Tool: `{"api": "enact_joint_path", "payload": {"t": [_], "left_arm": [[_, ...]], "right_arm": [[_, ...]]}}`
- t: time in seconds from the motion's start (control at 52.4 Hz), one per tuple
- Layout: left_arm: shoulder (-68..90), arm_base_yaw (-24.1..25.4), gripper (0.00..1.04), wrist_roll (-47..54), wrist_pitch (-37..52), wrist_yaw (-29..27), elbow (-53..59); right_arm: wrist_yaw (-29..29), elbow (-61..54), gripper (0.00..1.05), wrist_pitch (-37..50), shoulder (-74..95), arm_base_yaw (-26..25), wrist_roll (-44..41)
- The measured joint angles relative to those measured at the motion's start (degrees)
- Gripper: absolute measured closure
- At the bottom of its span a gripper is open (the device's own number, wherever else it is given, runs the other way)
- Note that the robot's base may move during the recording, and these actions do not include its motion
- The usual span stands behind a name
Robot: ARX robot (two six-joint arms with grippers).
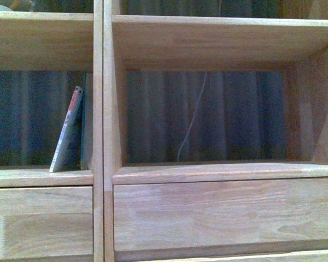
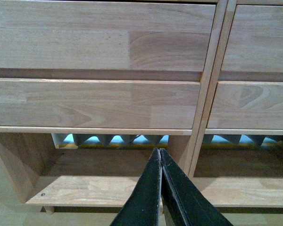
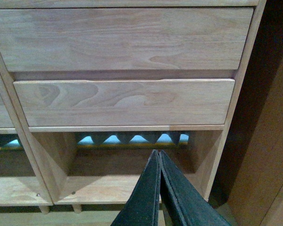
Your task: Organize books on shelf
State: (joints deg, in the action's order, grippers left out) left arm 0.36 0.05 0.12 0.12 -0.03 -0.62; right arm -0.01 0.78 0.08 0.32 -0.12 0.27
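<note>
The white paperback (image 1: 66, 131) leans to the right in the left compartment of the light wood shelf (image 1: 218, 41), its red-topped spine facing out; the lettering is too blurred to read. Its top rests against the thin dark teal book (image 1: 86, 123), which stands upright by the divider. The wide compartment to the right has only a thin pale cord (image 1: 191, 123) hanging behind it. Only the front view shows the books. Each wrist view shows plain drawer fronts above a low open compartment, with the left claw (image 2: 161, 155) and right claw (image 3: 159, 156) clenched, tips together, grasping nothing.
</note>
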Motion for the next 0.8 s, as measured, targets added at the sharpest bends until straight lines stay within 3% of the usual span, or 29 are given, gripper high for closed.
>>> {"api": "enact_joint_path", "payload": {"t": [0.115, 0.153, 0.344, 0.516, 0.611, 0.802], "left_arm": [[0.0, 0.0, 1.02, -0.07, -0.02, 0.0, 0.0], [0.0, 0.0, 0.97, -0.02, -0.02, 0.02, 0.0], [0.0, 0.0, 0.53, -0.02, -0.04, 0.0, 0.0], [0.0, 0.0, 0.19, -0.02, -0.04, 0.0, 0.0], [0.0, 0.0, 0.06, 0.0, -0.04, 0.0, 0.0], [0.0, 0.0, 0.07, -0.02, -0.04, 0.0, 0.0]], "right_arm": [[-0.02, 0.0, 0.86, 0.0, 0.0, 0.0, -0.09], [0.0, 0.0, 0.8, 0.0, 0.0, 0.0, -0.09], [0.0, 0.0, 0.38, 0.0, 0.0, 0.0, -0.09], [-0.02, 0.0, 0.07, 0.0, 0.0, 0.0, -0.09], [-0.02, 0.0, 0.07, 0.0, 0.0, 0.0, -0.11], [-0.02, 0.0, 0.07, 0.0, 0.0, 0.0, -0.09]]}}
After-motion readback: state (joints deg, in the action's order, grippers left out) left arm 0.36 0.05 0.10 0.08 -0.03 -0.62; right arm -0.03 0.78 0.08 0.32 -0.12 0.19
